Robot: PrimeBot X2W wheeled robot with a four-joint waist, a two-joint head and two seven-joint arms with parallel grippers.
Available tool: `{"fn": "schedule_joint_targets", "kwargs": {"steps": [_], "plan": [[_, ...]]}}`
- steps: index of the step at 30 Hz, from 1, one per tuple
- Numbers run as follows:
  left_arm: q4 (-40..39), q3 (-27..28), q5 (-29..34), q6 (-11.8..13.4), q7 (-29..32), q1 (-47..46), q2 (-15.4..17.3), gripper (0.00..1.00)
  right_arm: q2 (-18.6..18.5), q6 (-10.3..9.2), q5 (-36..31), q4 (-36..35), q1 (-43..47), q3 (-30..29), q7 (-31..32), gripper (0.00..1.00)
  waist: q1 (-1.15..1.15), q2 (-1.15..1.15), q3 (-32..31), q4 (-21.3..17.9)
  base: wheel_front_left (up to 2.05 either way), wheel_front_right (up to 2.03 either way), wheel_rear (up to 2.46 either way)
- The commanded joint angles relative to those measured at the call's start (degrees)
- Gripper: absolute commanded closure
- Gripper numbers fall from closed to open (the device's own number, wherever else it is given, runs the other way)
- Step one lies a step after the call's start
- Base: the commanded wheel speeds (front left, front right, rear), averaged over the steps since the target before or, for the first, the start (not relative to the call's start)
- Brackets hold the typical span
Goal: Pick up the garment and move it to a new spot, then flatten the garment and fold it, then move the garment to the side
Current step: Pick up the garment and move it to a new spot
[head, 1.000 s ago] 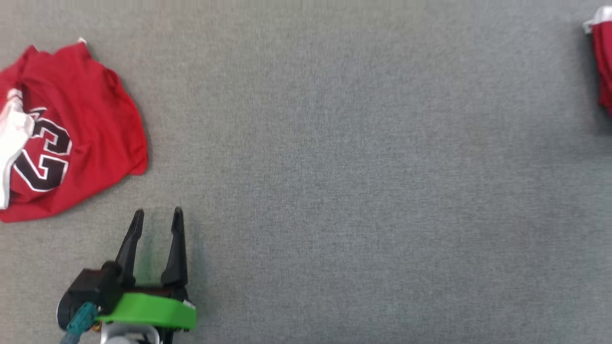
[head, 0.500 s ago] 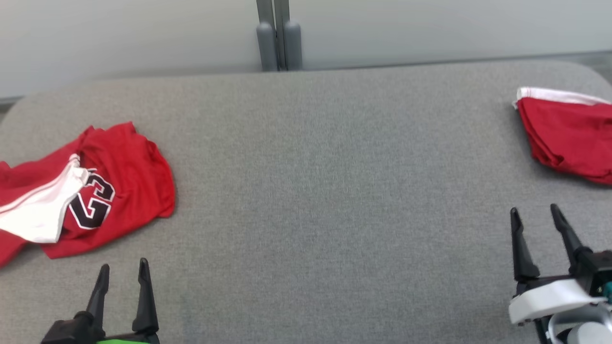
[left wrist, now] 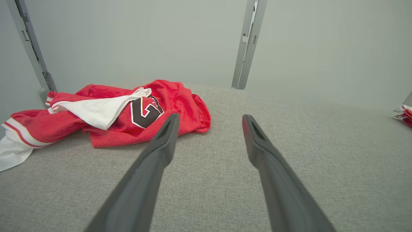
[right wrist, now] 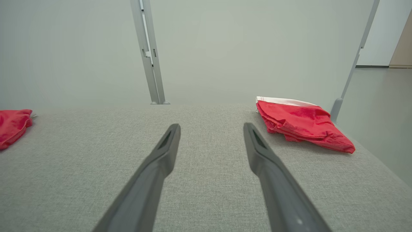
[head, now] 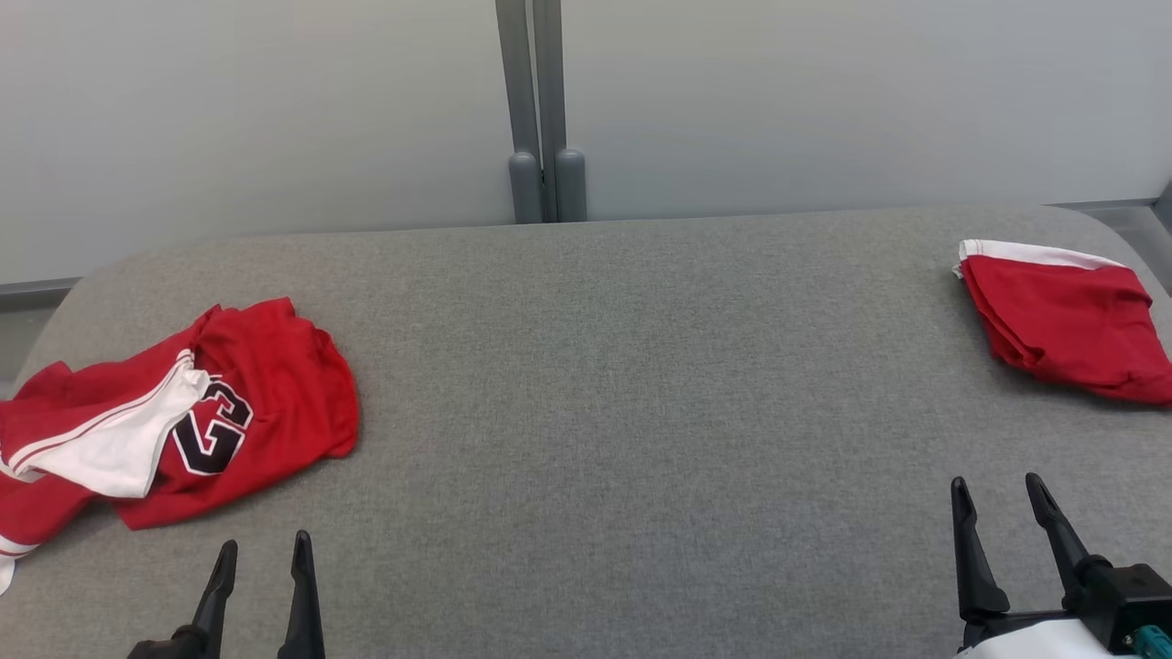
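Observation:
A crumpled red garment [head: 247,403] with white trim and a black number lies at the left of the grey table [head: 623,384]; the left wrist view has this garment [left wrist: 167,100] ahead and to the left of the fingers. My left gripper [head: 264,551] stands open near the table's front edge, just right of and below the garment, not touching it. My right gripper [head: 996,487] is open at the front right with nothing between its fingers. In the left wrist view my left gripper [left wrist: 209,119] holds nothing, and the right gripper [right wrist: 211,127] hovers over bare cloth.
A folded red garment with a white band [head: 1062,316] lies at the table's far right, and the right wrist view places this folded piece [right wrist: 299,124] ahead and to the right. A grey post [head: 540,110] and pale wall stand behind the table.
The head camera has tilted up, so the table's back edge, wall and post now show and everything sits lower in the picture. Both grippers stay open.

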Motion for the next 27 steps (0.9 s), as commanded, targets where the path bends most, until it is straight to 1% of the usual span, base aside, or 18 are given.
{"fn": "schedule_joint_targets", "kwargs": {"steps": [1, 5, 9, 13, 19, 20, 21, 23, 27], "plan": [[0.08, -0.04, 0.15, -0.01, -0.01, 0.32, 0.33, 0.0, -0.01, -0.06, 0.61, -0.23, 0.02, -0.07, -0.19, 0.0, 0.01, 0.0, 0.23, -0.26, 0.0, 0.0, 0.0], [0.23, -0.42, 0.06, -0.01, -0.01, -0.33, 0.5, 0.0, 0.01, -0.06, 0.28, -0.34, -0.37, -0.62, -0.19, 0.0, 0.01, 0.0, 0.54, -0.11, 0.0, 0.0, 0.0], [0.18, -0.73, -0.17, -0.01, -0.01, -1.22, 0.45, 0.0, 0.04, -0.06, 0.74, -0.84, 0.37, -0.12, -0.18, 0.0, 0.01, 0.0, 0.83, 2.44, 0.0, 0.0, 0.0], [0.46, -1.28, -0.32, -0.01, -0.01, -1.72, 0.27, 0.0, 0.02, -0.06, 1.61, -1.05, 0.91, 1.37, -0.18, 0.0, 0.01, 0.0, 0.77, 8.3, 0.0, 0.0, 0.0], [0.78, -0.74, 0.14, -0.01, -0.02, 0.43, 0.1, 0.0, 0.02, -0.06, 2.7, -0.37, -0.69, 4.76, -0.18, 0.0, 0.01, 0.0, 0.07, 19.67, 0.0, 0.0, 0.0], [0.71, -0.23, 0.29, -0.01, -0.01, 0.9, 0.23, 0.0, 0.01, -0.06, 2.84, -0.07, -1.22, 5.85, -0.18, 0.0, 0.01, 0.0, -0.07, 22.92, 0.0, 0.0, 0.0], [0.67, 0.05, 0.41, -0.01, -0.01, 1.21, 0.32, 0.0, -0.01, -0.06, 3.1, 0.15, -1.47, 6.09, -0.18, 0.0, 0.01, 0.0, -0.18, 24.41, 0.0, 0.0, 0.0], [0.26, 0.48, 0.56, -0.01, -0.01, 1.62, 0.29, 0.0, 0.01, -0.06, 3.53, 0.43, -1.65, 6.66, -0.18, 0.0, 0.01, 0.0, -0.23, 26.37, 0.0, 0.0, 0.0], [-0.66, 1.29, 0.19, -0.01, -0.01, 1.72, 0.13, 0.0, -0.06, -0.06, 3.73, 1.14, -2.26, 7.75, -0.18, 0.0, 0.01, 0.0, 0.48, 27.02, 0.0, 0.0, 0.0]]}}
